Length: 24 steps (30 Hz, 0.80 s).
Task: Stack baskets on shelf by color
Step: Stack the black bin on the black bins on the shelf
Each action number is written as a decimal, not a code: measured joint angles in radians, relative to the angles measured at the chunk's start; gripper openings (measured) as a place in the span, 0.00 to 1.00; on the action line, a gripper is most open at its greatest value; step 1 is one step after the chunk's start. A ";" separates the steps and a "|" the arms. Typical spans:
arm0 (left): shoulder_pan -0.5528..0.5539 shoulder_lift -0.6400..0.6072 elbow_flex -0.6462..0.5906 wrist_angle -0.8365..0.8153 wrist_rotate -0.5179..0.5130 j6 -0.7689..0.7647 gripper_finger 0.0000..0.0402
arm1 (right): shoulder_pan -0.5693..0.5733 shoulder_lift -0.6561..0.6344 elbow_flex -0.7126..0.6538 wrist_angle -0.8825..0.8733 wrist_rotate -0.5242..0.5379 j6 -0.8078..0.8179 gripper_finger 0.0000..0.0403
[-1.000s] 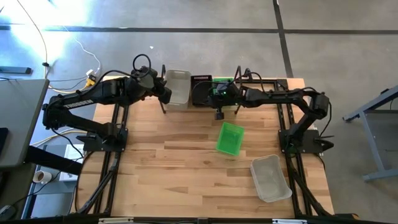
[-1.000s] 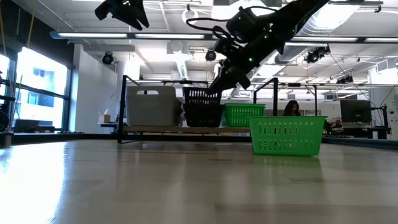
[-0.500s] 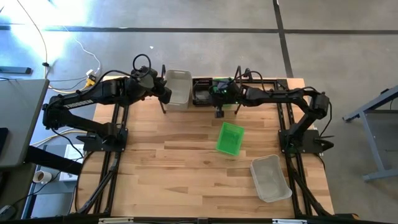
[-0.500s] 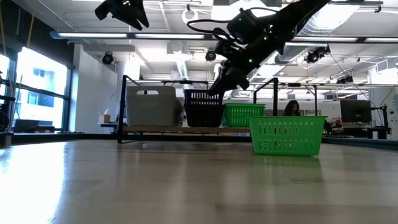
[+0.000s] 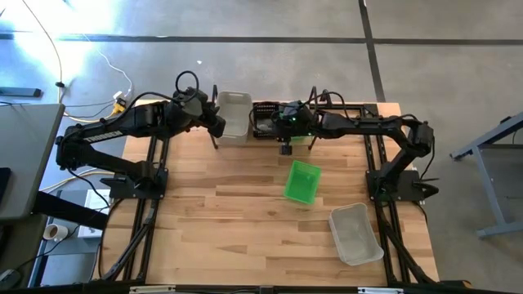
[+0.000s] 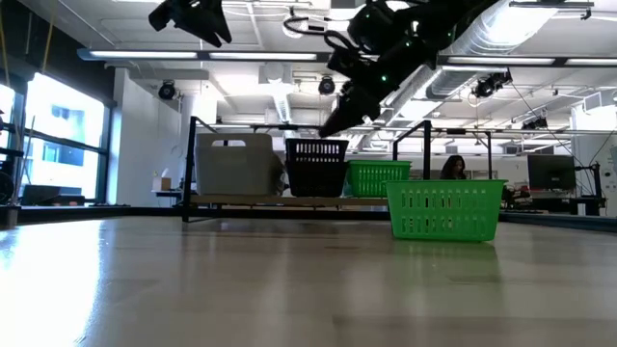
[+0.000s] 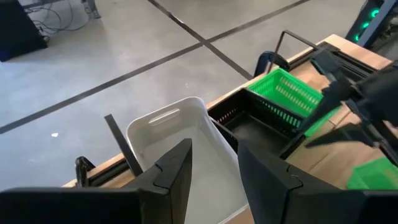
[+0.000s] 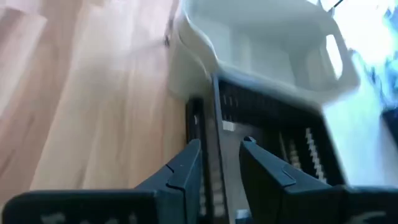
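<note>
On the shelf (image 6: 231, 200) at the table's far edge stand a whitish basket (image 5: 233, 114), a black basket (image 5: 263, 122) and a green basket (image 6: 378, 176), side by side on their bottoms. My right gripper (image 6: 326, 127) hangs open just above the black basket (image 8: 273, 118), clear of its rim. Beside and well above the whitish basket (image 7: 180, 143), my left gripper (image 5: 221, 124) is open with nothing between its fingers. A second green basket (image 5: 302, 181) and a second whitish one (image 5: 355, 233) stand on the tabletop.
The shelf's black upright ends (image 6: 191, 159) rise at both sides of the row. The loose green basket sits at mid-table and the whitish one near the right front corner; bare wood lies to the left and front. A person (image 6: 450, 169) sits in the room behind.
My right gripper has opened and let go of the black basket, then risen a little above it. The black basket has come down to stand level on the shelf between the whitish and green ones.
</note>
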 joint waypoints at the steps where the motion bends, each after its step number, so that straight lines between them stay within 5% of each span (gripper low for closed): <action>1: 0.000 0.000 0.000 0.000 0.006 0.001 0.30 | -0.002 0.000 -0.002 -0.009 0.011 0.019 0.23; 24: 0.000 0.000 0.000 0.000 0.026 0.001 0.30 | -0.026 0.025 0.032 -0.102 0.030 0.142 0.21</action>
